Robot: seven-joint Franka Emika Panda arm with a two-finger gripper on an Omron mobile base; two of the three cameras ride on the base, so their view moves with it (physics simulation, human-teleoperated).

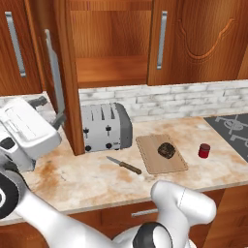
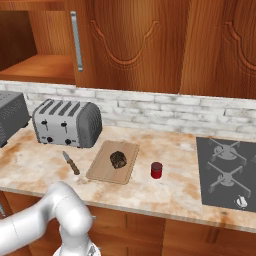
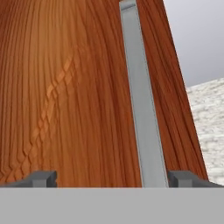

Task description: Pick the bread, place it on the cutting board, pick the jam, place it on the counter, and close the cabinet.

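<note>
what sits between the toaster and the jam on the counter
The cutting board with the bread on it lies between the toaster and the jam; the right base view shows it plainly.

Two cameras sit behind the arm, left and right, looking forward and down; both take in the counter (image 1: 87, 179), toaster (image 1: 105, 127) and cutting board (image 2: 102, 170). A third camera on the hand looks close-up at a cabinet (image 3: 65, 96) door and its handle (image 3: 142, 109).
</note>
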